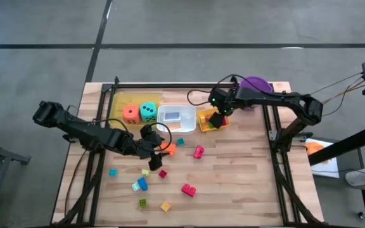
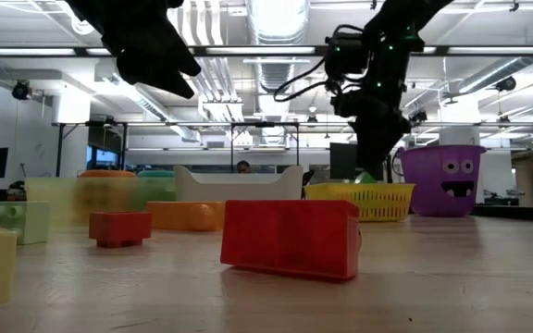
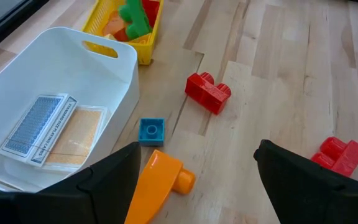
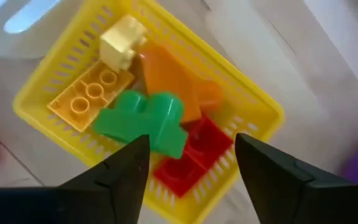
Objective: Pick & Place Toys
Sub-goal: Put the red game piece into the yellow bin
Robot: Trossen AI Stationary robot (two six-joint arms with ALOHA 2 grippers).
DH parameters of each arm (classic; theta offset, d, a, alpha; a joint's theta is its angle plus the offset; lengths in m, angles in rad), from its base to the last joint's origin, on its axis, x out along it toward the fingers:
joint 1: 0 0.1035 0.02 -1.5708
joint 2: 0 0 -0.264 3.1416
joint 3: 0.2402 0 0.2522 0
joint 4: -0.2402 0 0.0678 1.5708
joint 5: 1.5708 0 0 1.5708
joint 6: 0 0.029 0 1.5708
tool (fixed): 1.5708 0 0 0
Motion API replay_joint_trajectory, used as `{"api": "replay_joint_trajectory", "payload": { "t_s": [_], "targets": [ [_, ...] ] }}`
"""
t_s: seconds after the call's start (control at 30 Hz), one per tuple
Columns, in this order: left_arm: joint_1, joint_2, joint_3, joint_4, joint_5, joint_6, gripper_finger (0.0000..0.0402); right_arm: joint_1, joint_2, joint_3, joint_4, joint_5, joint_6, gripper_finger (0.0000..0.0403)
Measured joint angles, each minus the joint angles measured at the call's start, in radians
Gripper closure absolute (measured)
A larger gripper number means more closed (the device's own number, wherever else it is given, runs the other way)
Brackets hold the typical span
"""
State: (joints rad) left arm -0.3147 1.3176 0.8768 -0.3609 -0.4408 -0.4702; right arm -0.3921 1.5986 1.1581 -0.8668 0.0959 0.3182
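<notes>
My left gripper point(image 1: 152, 144) is open above the table's middle. Its fingers stand on either side of an orange block point(image 3: 160, 182) without touching it. A small blue block point(image 3: 151, 131) and a red block point(image 3: 207, 93) lie beyond it. My right gripper point(image 1: 217, 119) is open and empty above the yellow basket point(image 4: 253, 106). The basket holds green point(image 4: 145, 121), orange point(image 4: 176, 84), red point(image 4: 191, 155) and yellow point(image 4: 123, 40) blocks. The orange die point(image 1: 130, 114) and teal die point(image 1: 148, 113) sit in a yellow tray point(image 1: 122, 100). Blue and orange cards point(image 3: 48, 127) lie in the white tray point(image 1: 176, 118).
Several loose blocks lie on the near half of the table, among them pink point(image 1: 198, 152), red point(image 1: 189, 189), blue point(image 1: 142, 183) and yellow point(image 1: 165, 206). A purple bucket point(image 1: 255, 83) stands at the far right, behind the basket. Black frame bars run along the table's sides.
</notes>
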Motion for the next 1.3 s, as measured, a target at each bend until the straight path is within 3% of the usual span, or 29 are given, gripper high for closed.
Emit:
{"api": "replay_joint_trajectory", "payload": {
  "t_s": [0.33, 0.57, 0.83, 0.93, 1.03, 1.3],
  "targets": [
    [0.000, 0.000, 0.000, 0.000, 0.000, 0.000, 0.0089, 0.088, -0.027, 0.064, 0.036, 0.142, -0.072, 0.0149],
    [0.000, 0.000, 0.000, 0.000, 0.000, 0.000, 0.0089, 0.375, -0.037, -0.001, 0.078, 0.092, -0.235, 0.0149],
    [0.000, 0.000, 0.000, 0.018, -0.001, -0.013, 0.0089, 0.643, -0.074, -0.144, 0.343, 0.074, -0.554, 0.0149],
    [-0.001, 0.000, 0.000, 0.060, 0.015, -0.210, 0.0089, 0.662, -0.069, -0.160, 0.398, 0.074, -0.657, 0.0149],
    [0.003, 0.000, 0.000, 0.075, -0.050, -0.341, 0.0089, 0.645, -0.057, -0.160, 0.415, 0.028, -0.699, 0.0149],
    [-0.033, -0.003, -0.003, 0.078, -0.116, -0.291, 0.0089, 0.559, 0.030, -0.104, 0.427, -0.075, -0.758, 0.0149]
  ]
}}
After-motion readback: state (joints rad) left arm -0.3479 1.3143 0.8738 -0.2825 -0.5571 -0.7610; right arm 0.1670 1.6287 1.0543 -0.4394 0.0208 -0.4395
